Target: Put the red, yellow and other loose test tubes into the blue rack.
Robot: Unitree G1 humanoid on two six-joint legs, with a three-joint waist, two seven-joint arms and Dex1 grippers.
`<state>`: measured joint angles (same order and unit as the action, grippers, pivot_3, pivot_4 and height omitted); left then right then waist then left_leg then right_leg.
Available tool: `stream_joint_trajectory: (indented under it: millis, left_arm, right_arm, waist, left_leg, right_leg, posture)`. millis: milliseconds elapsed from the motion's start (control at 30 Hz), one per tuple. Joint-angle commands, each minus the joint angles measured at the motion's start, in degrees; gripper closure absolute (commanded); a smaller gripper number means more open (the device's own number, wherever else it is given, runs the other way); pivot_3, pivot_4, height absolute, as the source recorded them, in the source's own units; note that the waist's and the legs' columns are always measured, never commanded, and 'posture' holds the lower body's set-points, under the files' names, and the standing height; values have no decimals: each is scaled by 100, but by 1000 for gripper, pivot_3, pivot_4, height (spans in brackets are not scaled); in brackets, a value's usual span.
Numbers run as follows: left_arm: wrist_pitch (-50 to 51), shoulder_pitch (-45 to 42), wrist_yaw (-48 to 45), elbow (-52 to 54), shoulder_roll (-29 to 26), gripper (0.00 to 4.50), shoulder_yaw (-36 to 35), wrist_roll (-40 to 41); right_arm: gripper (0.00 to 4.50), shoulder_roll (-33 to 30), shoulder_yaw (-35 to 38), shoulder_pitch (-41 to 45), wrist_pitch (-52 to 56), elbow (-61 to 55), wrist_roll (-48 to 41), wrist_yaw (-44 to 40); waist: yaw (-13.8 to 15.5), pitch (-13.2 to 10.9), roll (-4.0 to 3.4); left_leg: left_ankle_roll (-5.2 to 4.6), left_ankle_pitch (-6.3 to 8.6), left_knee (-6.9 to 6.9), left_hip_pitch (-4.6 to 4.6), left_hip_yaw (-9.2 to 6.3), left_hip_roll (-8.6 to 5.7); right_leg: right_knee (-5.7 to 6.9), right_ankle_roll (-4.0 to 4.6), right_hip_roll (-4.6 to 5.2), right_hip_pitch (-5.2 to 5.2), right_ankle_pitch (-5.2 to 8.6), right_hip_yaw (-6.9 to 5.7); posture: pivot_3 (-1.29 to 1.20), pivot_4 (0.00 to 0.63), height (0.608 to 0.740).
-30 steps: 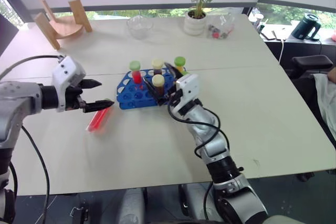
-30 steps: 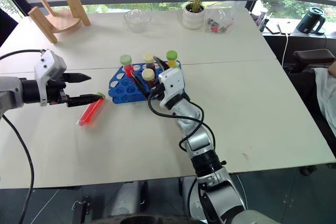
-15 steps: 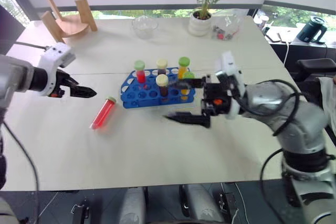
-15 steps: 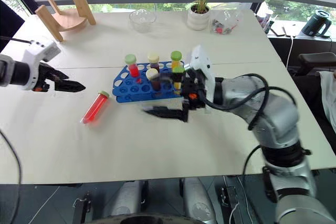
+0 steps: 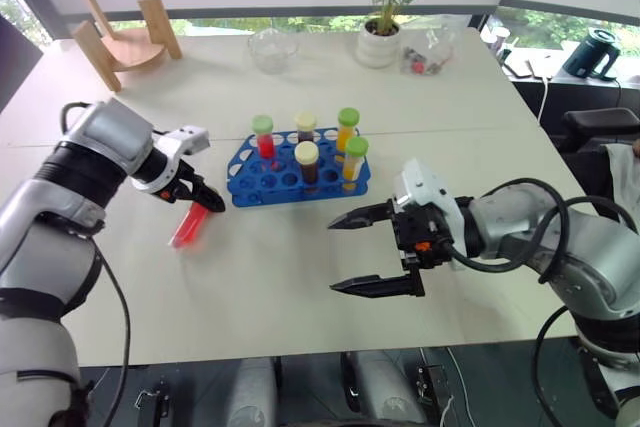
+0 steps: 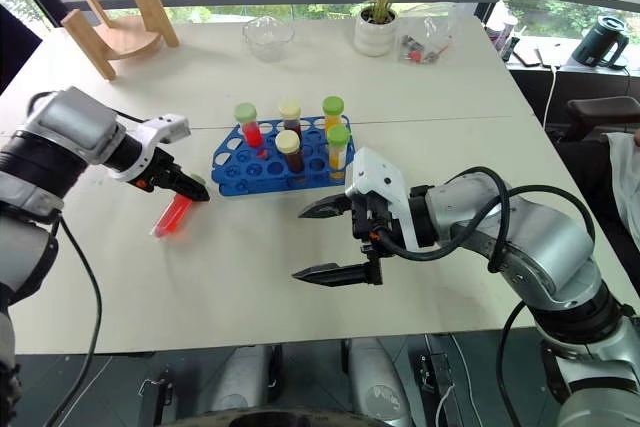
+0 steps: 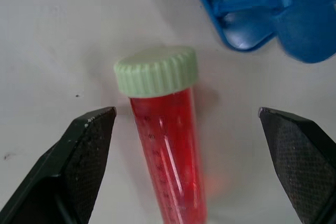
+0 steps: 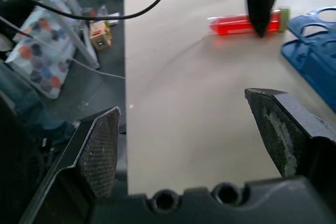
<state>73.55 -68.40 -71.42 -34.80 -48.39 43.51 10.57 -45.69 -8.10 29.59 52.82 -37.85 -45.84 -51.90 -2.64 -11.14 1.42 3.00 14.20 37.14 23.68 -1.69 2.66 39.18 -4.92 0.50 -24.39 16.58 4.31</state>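
So from where I'm sitting, the left gripper (image 7: 186, 156) is pointed down over the red tube (image 7: 165, 145), which is lying flat on the white table (image 5: 260, 287). Its two fingers are spread wide, one on each side of the tube, and neither touches it, so it's holding nothing. In the left wrist view the tube's green cap sits just past the fingertips and the lower end of the tube is cut off, so I can't see its tip. From the head camera the fingers cover the cap end, so most of what I get is the red body poking out below them.

The blue rack (image 5: 262, 183) is just beyond that gripper, close to the cap; the wrist camera catches only a corner of it. Five capped tubes stand in it: a red one, two dark brown with cream caps, two orange-yellow with green caps. I can't make out any label on them.

The right gripper (image 5: 362, 252) is off to the rack's near side, well apart from it, pointing sideways toward the red tube with its fingers gaping and empty.
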Motion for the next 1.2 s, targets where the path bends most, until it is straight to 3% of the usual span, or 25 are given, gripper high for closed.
stream_joint_trajectory:
  millis: [33,200,233,400,500,600,667,800,867,967,1067,1200]
  left_arm:
    - [-422,-61,-213,-246,54,903,279,-442]
    - [-760,-128,-303,-825,412,3326,174,-812]
    - [-866,-152,-314,-926,459,3622,149,-893]
    - [-1584,-312,-160,-1466,566,3653,-275,-1190]
    - [-2473,-353,-65,-1690,374,3653,-1009,-1013]
    - [-4011,-155,-208,-1577,-308,3653,-2944,69]
    - [-3869,202,-595,-663,-588,3653,-4450,1211]
    - [-3066,1220,1051,1746,125,3653,-6001,2149]
    - [-3406,1988,1658,2999,689,3653,-6277,2222]
    - [-4027,2843,2386,4011,1449,3653,-6224,2005]
    - [-4604,3482,2756,4269,1987,3653,-6070,1797]
    - [-5263,3991,2897,4218,2316,3653,-5717,1460]
  right_arm:
    - [234,75,168,40,-31,-251,-45,239]
    - [234,23,208,-63,-2,-328,-86,426]
    - [234,3,231,-88,4,-344,-112,436]
    - [234,-116,298,-182,-50,-285,-118,369]
    - [234,-161,321,-214,-103,-180,-45,324]
    - [234,-43,614,-217,-331,39,-132,252]
    - [234,279,952,-10,-457,296,-466,341]
    - [234,464,1346,418,-263,732,-1002,406]
    - [234,442,1368,600,-224,994,-992,391]
    - [234,427,1262,880,-210,1359,-813,443]
    - [234,328,1141,1010,-146,1536,-712,334]
    - [234,167,1004,1146,-137,1691,-509,147]
  waist:
    - [3,1,-2]
    - [25,2,-2]
    - [31,2,-2]
    - [56,5,-8]
    - [51,2,-3]
    - [22,-3,6]
    - [-49,-5,9]
    - [59,2,-14]
    - [149,8,-23]
    - [192,5,-17]
    - [186,1,-10]
    - [179,2,-12]
  left_leg:
    - [0,0,-2,-1,-1,0]
    - [0,0,7,-1,0,-2]
    - [0,0,7,-1,0,-3]
    - [-1,0,8,-9,-3,-4]
    - [-1,-3,8,-14,-7,-3]
    - [0,-4,13,-10,-6,0]
    - [0,-4,11,6,4,8]
    - [-2,-2,5,16,-3,9]
    - [-1,-2,9,11,-7,3]
    - [1,-3,24,-12,-1,-5]
    - [6,-6,43,-11,0,-5]
    - [5,-5,41,-21,2,-4]
  right_leg:
    - [0,1,0,0,0,0]
    - [1,1,4,5,1,-1]
    - [1,1,4,6,1,-1]
    - [3,1,4,15,1,-2]
    - [4,1,1,20,1,-5]
    - [4,1,2,18,0,-5]
    - [3,2,1,-8,-2,-3]
    - [1,0,13,-9,1,-9]
    - [-1,-7,26,7,4,-13]
    - [-4,-16,31,38,-3,-6]
    - [-4,-23,18,40,-15,-1]
    - [-4,-23,13,49,-16,1]
  posture:
    - [0,150,740]
    - [0,150,740]
    - [0,150,740]
    - [0,150,740]
    - [0,150,740]
    - [0,150,740]
    - [0,150,740]
    - [0,150,740]
    - [0,150,740]
    - [0,150,740]
    - [0,150,740]
    - [0,150,740]
